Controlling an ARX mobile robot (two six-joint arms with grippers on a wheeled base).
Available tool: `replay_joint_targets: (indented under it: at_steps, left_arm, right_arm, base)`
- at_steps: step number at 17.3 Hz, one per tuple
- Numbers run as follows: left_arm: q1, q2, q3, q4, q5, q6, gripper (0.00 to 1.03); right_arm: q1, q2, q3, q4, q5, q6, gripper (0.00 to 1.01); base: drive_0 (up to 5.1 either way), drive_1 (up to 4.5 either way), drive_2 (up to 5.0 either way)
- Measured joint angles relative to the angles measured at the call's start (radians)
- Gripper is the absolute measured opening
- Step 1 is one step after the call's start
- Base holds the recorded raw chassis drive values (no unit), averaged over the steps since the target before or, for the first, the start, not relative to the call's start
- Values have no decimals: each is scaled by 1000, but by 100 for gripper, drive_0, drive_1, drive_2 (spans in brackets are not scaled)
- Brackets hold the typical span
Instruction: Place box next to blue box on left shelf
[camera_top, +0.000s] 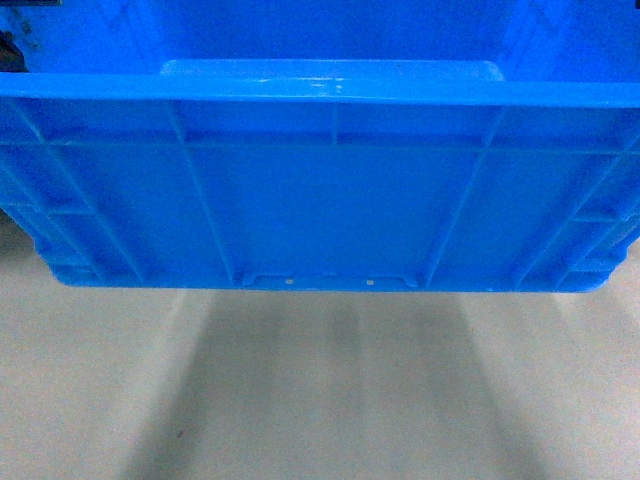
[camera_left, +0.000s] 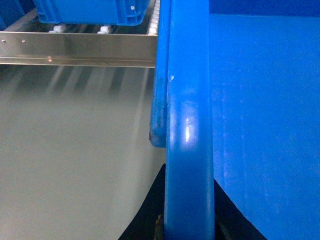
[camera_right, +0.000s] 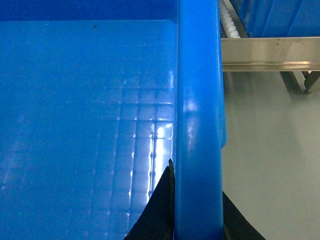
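Grippers, two. Left gripper (camera_left: 187, 227): dark fingers at the bottom of its wrist frame, one each side of the box rim, pinching it. Right gripper (camera_right: 197, 220): likewise, bottom centre, clamped on the opposite rim.

Box (camera_top: 330, 200), one, carried: glossy blue plastic, ribbed outer wall, thick rounded rim, faint grid on the inner floor. It fills the upper half of the head frame, above pale grey floor (camera_top: 320, 400); its ends run off both sides.

Shelf (camera_left: 75, 50), one visible: metal rail with white rollers, upper left in the left wrist frame, upper right in the right wrist frame.

Blue box (camera_left: 92, 11), one on the rollers, top cut off. More blue at upper right of the right wrist frame; unclear what.
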Motion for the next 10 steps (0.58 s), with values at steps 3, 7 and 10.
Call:
replay_joint_targets:
  at_steps: [3,7,10]
  left_arm:
    - [0,0,0,0,0,0,8]
    - [0,-3,0,1,0,0,8]
    - [0,-3,0,-2,0,0,8]
  right_arm:
    - [0,0,0,0,0,0,8]
    - [0,-2,0,2,0,0,8]
    - [0,-2,0,-1,0,0,8]
  base:
    - [0,0,0]
    - [0,0,0]
    - [0,0,0]
